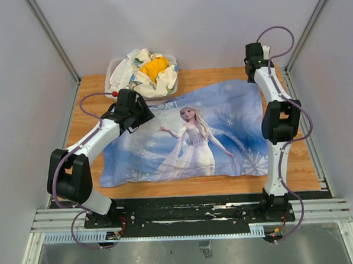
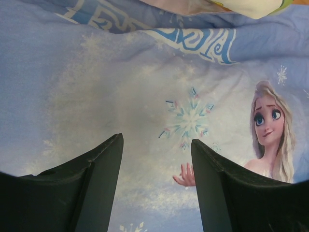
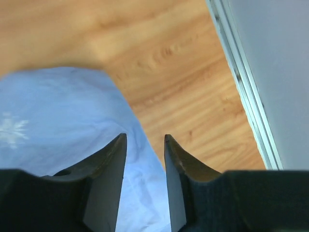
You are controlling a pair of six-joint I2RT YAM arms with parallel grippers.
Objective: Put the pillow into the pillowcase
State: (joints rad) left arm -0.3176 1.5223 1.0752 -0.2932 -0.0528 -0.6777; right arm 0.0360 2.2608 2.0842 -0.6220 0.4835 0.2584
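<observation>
The pillowcase [image 1: 188, 137] lies spread on the wooden table, blue princess side up, and looks flat. No cream pillow shows in any view. My left gripper [image 1: 141, 113] is open and empty just above the case's upper left part. In the left wrist view its tips [image 2: 157, 142] frame the printed blue cloth [image 2: 145, 96]. My right gripper [image 1: 257, 73] hovers at the case's far right corner. In the right wrist view it [image 3: 145, 140] is open with a narrow gap, over the pale blue edge [image 3: 58, 111], holding nothing.
A clear bin [image 1: 111, 70] at the back left holds white floral cloths [image 1: 135, 75] and a yellow cloth [image 1: 155, 67]; a cloth edge [image 2: 251, 7] shows in the left wrist view. Bare wood [image 3: 183, 72] lies right of the case. A wall rail [image 3: 241, 82] runs close by.
</observation>
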